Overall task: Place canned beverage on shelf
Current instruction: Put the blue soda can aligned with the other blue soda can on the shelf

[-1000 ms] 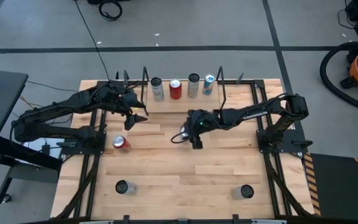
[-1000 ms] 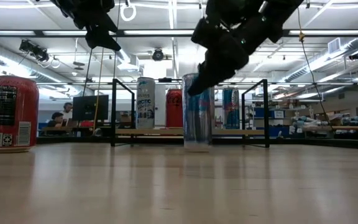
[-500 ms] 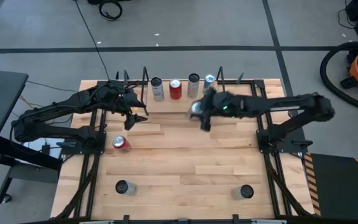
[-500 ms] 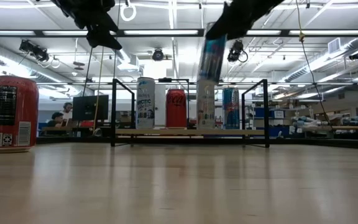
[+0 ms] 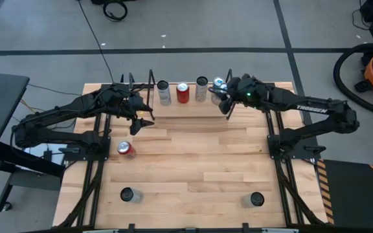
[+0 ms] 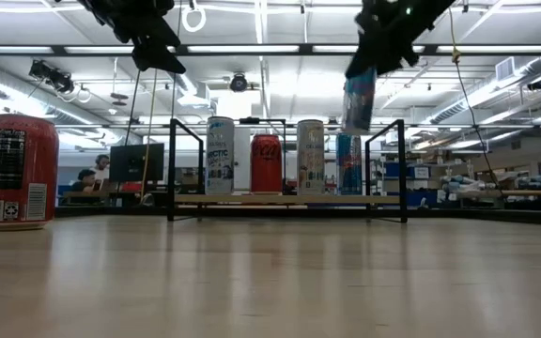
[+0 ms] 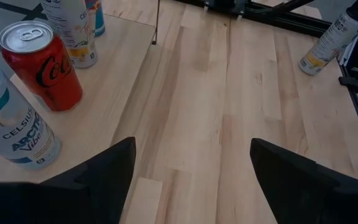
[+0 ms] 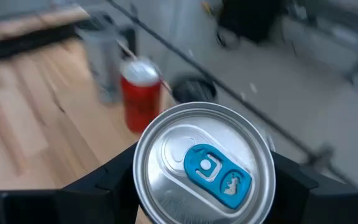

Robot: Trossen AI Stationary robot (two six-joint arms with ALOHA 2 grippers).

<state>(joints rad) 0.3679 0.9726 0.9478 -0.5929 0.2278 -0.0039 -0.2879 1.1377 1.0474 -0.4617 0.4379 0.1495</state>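
The right gripper (image 5: 223, 97) was clamped on a slim can (image 5: 217, 95) and hung just over the right end of the shelf (image 5: 190, 107), seen from above. On that shelf stood four cans in a row: a pale slim can (image 5: 164, 92) at the left end, a red can (image 5: 182, 92) beside it, a silver can (image 5: 201, 89) next, and a blue-topped can (image 5: 218, 83) at the right end, just beyond the held one. The left gripper (image 5: 146, 121) waited near the shelf's left end, its fingers spread apart. Another red can (image 5: 125, 149) stood well in front of the shelf.

From table height, the held can (image 6: 359, 99) hung tilted in the air above the shelf's board (image 6: 285, 199), near its right end frame, with the right gripper (image 6: 376, 54) pinching its top.

In the left wrist view, the left gripper's fingers (image 7: 107, 171) stood wide, with shelf cans close by.

In the right wrist view, the can's silver lid with its blue tab (image 8: 204, 165) sat between the two fingers (image 8: 107, 180).
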